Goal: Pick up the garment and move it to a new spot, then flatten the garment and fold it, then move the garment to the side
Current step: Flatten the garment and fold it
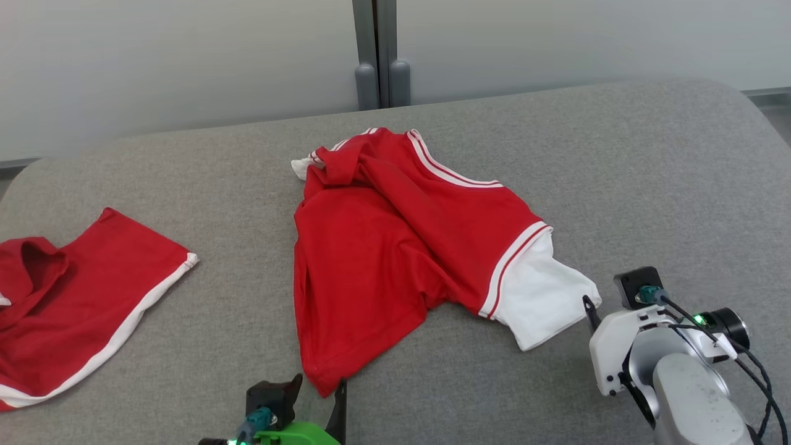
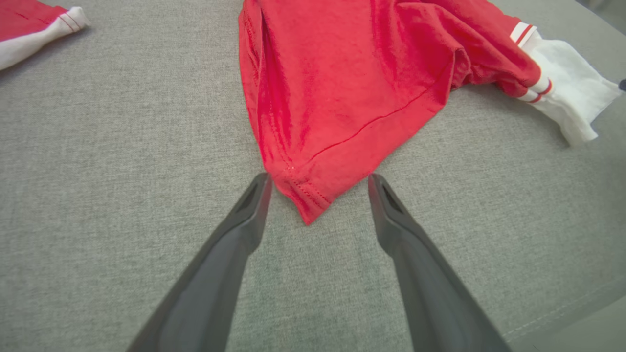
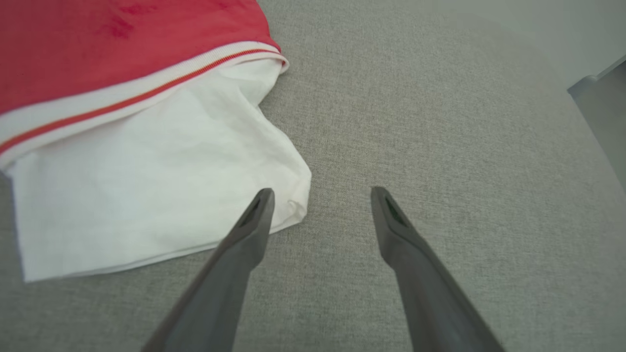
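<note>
**Both claws open at garment edge, nothing held**

The garment (image 1: 395,247) lies crumpled on the grey table (image 1: 618,154) at the centre of the head view, not yet lifted. The left claw (image 2: 320,178), lower centre, is spread wide and empty. Its fingers flank the red hem corner (image 2: 305,205). The right claw (image 3: 321,191), lower right, is equally wide and empty. One finger overlies the edge of the white sleeve (image 3: 146,195) and the other is over bare table.

Risks, as judged:
- The right claw may close on a thin margin of sleeve — most of its span is off the cloth, so the cloth could slip out on lifting.
- The left claw may catch one layer only, or snag the table cover if set too low.
- Uneven grips would twist the garment further.
- A second garment (image 1: 74,309) lies at lower left — setting down there risks overlap.
</note>
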Robot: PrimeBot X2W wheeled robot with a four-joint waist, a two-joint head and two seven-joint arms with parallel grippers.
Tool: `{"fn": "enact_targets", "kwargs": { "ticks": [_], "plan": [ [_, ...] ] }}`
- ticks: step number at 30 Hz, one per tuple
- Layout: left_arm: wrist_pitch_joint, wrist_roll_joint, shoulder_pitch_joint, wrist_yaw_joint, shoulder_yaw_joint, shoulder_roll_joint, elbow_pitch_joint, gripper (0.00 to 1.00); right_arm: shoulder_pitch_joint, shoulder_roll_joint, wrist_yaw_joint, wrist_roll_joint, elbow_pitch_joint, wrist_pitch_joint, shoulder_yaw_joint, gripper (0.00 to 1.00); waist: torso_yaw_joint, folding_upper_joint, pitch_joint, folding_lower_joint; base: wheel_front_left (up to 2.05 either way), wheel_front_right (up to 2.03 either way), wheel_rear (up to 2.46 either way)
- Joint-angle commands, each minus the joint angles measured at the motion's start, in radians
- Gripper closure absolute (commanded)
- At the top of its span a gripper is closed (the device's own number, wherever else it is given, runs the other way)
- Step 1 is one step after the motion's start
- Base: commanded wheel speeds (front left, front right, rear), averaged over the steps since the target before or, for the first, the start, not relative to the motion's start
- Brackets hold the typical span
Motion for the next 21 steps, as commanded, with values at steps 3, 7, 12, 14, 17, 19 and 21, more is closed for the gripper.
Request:
{"fn": "enact_targets", "kwargs": {
  "ticks": [3,7,12,14,17,19,21],
  "plan": [
    [0.011,-0.004,-0.036,0.0,-0.01,0.004,0.011,0.0,-0.048,0.006,-0.002,-0.018,0.052,-0.023,0.008,0.0,0.008,0.0,0.029,0.0,0.0,0.0,0.0],
    [0.016,-0.001,-0.065,0.006,-0.015,0.004,0.033,0.0,-0.087,0.016,-0.002,-0.023,0.104,-0.051,0.002,0.0,0.011,0.0,0.045,0.0,0.0,0.0,0.0],
    [0.01,-0.013,-0.092,0.012,-0.003,0.007,0.075,0.0,-0.123,0.027,-0.002,-0.034,0.154,-0.081,-0.002,0.0,0.008,0.0,0.061,0.0,0.0,0.0,0.0],
    [0.01,-0.041,-0.098,0.011,0.008,0.006,0.085,0.0,-0.134,0.03,-0.002,-0.036,0.171,-0.093,-0.004,0.0,0.007,0.0,0.067,0.0,0.0,0.0,0.0],
    [0.008,-0.083,-0.104,0.005,0.019,0.005,0.095,0.0,-0.148,0.033,-0.002,-0.041,0.194,-0.111,-0.005,0.0,0.007,0.0,0.074,0.0,0.0,0.0,0.0],
    [0.003,-0.103,-0.11,0.0,0.019,0.005,0.098,0.0,-0.155,0.034,-0.002,-0.044,0.208,-0.12,-0.007,0.0,0.008,0.0,0.078,0.0,0.0,0.0,0.0],
    [0.005,-0.112,-0.115,-0.004,0.01,0.004,0.106,0.0,-0.162,0.034,-0.002,-0.046,0.222,-0.128,-0.007,0.0,0.01,0.0,0.081,0.0,0.0,0.0,0.0]
  ]
}}
